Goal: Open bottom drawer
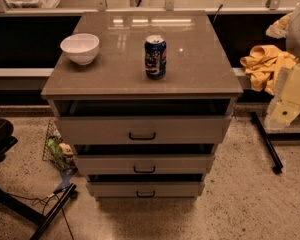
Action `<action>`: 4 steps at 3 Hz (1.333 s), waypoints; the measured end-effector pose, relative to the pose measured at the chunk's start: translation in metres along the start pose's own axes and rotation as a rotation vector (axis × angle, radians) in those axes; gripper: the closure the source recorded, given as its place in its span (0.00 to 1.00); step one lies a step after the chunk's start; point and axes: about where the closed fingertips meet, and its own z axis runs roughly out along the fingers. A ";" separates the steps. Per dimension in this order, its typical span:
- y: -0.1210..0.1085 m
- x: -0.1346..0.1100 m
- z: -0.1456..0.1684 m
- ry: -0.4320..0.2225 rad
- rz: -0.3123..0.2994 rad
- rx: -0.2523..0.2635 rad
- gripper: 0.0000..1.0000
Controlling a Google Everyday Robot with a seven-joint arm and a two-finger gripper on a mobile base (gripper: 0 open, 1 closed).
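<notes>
Floor: speckled stone floor point(250, 204), with a dark shelf wall at the far side.
Cabinet: a grey-beige cabinet point(200, 79) stands in the middle, with a glossy flat top.
Bowl: a white bowl point(80, 48) sits on the top, far left.
Can: a blue drink can point(155, 56) stands upright on the top, near the middle and well apart from the bowl.
Top drawer: the widest front point(90, 130), with a black bar handle and a dark gap above it.
Middle drawer: narrower front point(105, 165) under it, also with a gap above.
Bottom drawer: the lowest and smallest front point(115, 189), just above the floor; its small black handle is in the middle and a dark gap shows above the front.
My gripper: it point(289, 104) hangs at the right edge, beside the cabinet and well apart from all handles; I cannot tell how my jaws stand.
Cloth: a yellow cloth point(262, 64) lies on the ledge at the right, behind my arm.
Basket: a wire basket point(52, 144) with small things stands on the floor at the left.
</notes>
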 end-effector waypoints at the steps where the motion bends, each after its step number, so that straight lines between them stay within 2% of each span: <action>1: 0.000 0.000 0.000 0.000 0.000 0.000 0.00; 2: 0.000 0.006 0.010 -0.045 0.007 0.016 0.00; 3: 0.017 0.028 0.048 -0.170 0.024 0.024 0.00; 4: 0.055 0.059 0.120 -0.305 0.087 -0.026 0.00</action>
